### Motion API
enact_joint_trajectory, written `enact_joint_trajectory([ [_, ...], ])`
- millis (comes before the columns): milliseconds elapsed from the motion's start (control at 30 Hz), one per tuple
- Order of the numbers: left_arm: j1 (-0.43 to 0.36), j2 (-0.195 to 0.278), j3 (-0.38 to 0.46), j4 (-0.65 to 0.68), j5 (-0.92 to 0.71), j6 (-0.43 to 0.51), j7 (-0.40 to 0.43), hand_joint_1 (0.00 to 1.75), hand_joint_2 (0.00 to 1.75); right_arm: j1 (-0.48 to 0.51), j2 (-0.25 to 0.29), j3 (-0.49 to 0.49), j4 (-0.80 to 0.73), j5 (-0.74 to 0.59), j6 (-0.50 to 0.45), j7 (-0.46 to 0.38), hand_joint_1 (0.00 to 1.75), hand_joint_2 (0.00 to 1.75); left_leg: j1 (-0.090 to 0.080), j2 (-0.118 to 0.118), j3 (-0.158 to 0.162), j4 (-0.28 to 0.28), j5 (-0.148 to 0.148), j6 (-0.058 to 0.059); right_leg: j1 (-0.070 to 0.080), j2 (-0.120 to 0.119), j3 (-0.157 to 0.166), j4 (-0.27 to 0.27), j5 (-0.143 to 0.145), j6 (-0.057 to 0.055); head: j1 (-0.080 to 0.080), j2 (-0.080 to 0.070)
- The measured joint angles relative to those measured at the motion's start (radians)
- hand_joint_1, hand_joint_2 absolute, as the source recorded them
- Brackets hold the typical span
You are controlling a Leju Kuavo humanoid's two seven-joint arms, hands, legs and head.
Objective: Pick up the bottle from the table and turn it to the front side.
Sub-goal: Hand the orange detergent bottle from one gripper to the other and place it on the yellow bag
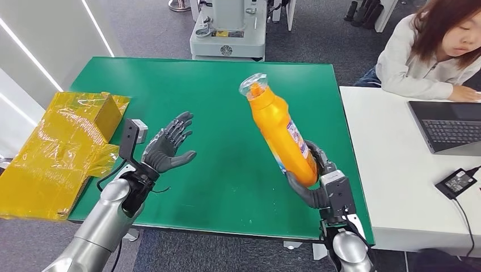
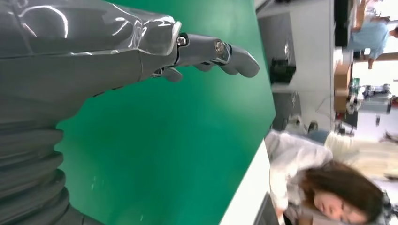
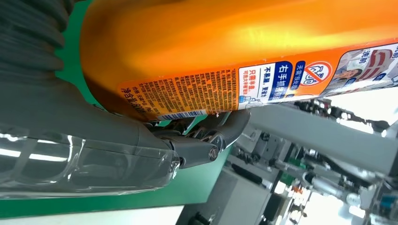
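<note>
Right hand (image 1: 315,182) grips the base of the orange bottle (image 1: 280,131), held tilted above the green table (image 1: 227,187) near its right edge. Left hand (image 1: 168,145) is empty, fingers spread wide, over the table's left side.

Both arms are silver tubes ending in black wrist sections. The left hand (image 1: 169,145) has a dark grey palm and darker segmented fingers; a small grey camera box on a black bracket sits at its wrist, with a thin black cable looping below. The right hand (image 1: 315,180) is dark grey, with a grey box-shaped wrist module. Close up, a glossy clear film covers the smooth backs of the hands, and silver screws mark the finger joints.
</note>
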Motion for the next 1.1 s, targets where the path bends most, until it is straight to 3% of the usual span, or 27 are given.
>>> enact_joint_trajectory([
  [200, 0.003, -0.021, -0.035, 0.000, 0.068, -0.031, 0.032, 0.00, 1.75, -0.044, 0.020, 0.067, 0.073, 0.012, -0.022, -0.007, 1.75, 1.75, 0.000, -0.001, 0.000, 0.000, 0.000, 0.000, 0.000, -0.001, 0.000, 0.000, 0.000, 0.000, 0.000, 0.000],
  [533, -0.004, -0.036, -0.059, 0.000, 0.113, -0.061, 0.057, 0.00, 1.75, -0.073, 0.030, 0.099, 0.117, 0.031, -0.025, 0.024, 1.75, 1.75, 0.000, -0.001, 0.000, 0.000, 0.000, 0.000, 0.000, -0.001, 0.000, 0.000, 0.000, 0.000, 0.000, 0.000],
  [1100, -0.125, -0.195, -0.163, 0.011, 0.172, -0.012, 0.089, 0.00, 1.75, -0.184, 0.118, 0.170, 0.282, 0.065, -0.014, 0.023, 1.75, 1.75, 0.000, -0.001, 0.000, 0.001, 0.000, 0.000, 0.000, -0.001, 0.000, 0.000, 0.000, 0.000, 0.000, 0.000],
])
